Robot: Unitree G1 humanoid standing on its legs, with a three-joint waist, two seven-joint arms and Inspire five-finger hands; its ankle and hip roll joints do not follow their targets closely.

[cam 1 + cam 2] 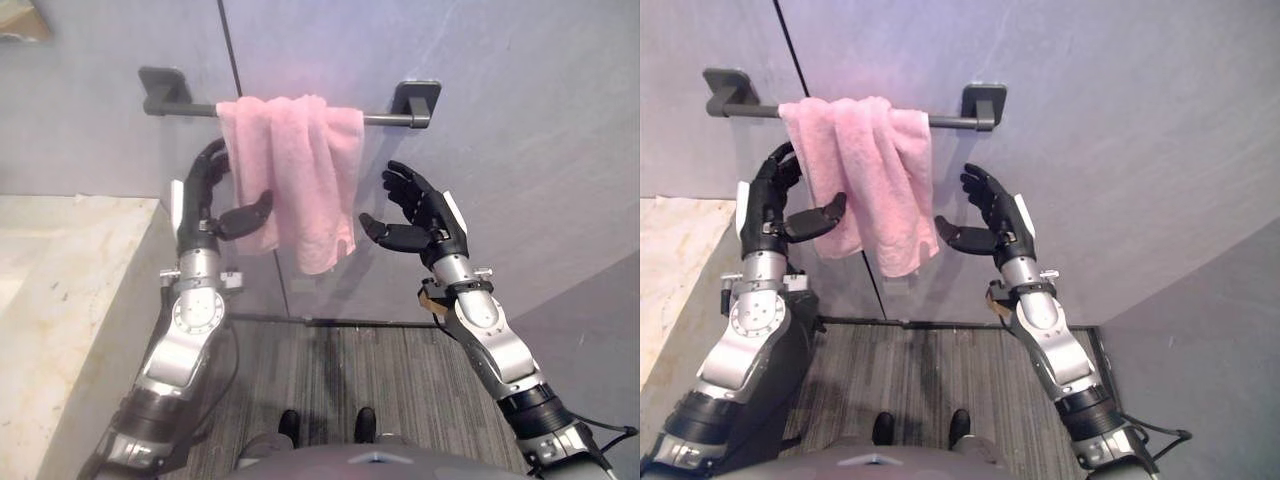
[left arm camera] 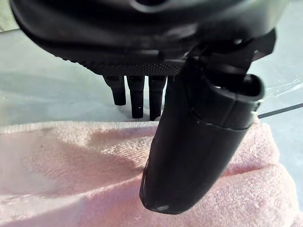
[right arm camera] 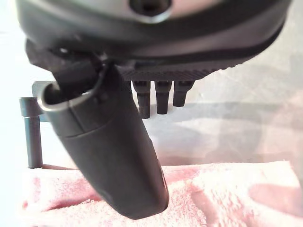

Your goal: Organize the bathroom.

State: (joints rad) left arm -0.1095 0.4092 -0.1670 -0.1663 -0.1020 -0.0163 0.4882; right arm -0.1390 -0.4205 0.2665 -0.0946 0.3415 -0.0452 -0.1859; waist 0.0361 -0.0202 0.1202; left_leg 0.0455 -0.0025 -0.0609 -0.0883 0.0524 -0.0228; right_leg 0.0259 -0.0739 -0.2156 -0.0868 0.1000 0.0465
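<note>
Pink towel (image 1: pixel 297 180) is seen draped over a dark wall-mounted rail (image 1: pixel 390 119), bunched around the rail's middle, w/ both ends hanging down against the grey wall (image 1: pixel 520 130). The rail's right stretch is left bare up to its bracket.

Left hand (image 1: pixel 205 195) is raised at the towel's left edge; its fingers (image 1: pixel 212 160) are curled up beside/behind the cloth near the rail, thumb stretched across the towel's front. In the left wrist view the thumb is seen lying over the pink cloth and the fingers (image 2: pixel 136 97) reach past its upper edge; whether the cloth is actually pinched can't be told.

Right hand (image 1: pixel 420 215) is held just right of the towel's hanging end, apart from it, palm turned toward the cloth. Its fingers (image 1: pixel 405 185) are spread and only lightly bent, thumb pointed at the towel, nothing held. In the right wrist view the towel and the rail's end post are seen past the thumb.

A pale stone desk (image 1: pixel 60 290) is seen at the left, striped grey floor (image 1: pixel 340 370) below.

No readable writing or labels are made out on towel, rail or wall.
</note>
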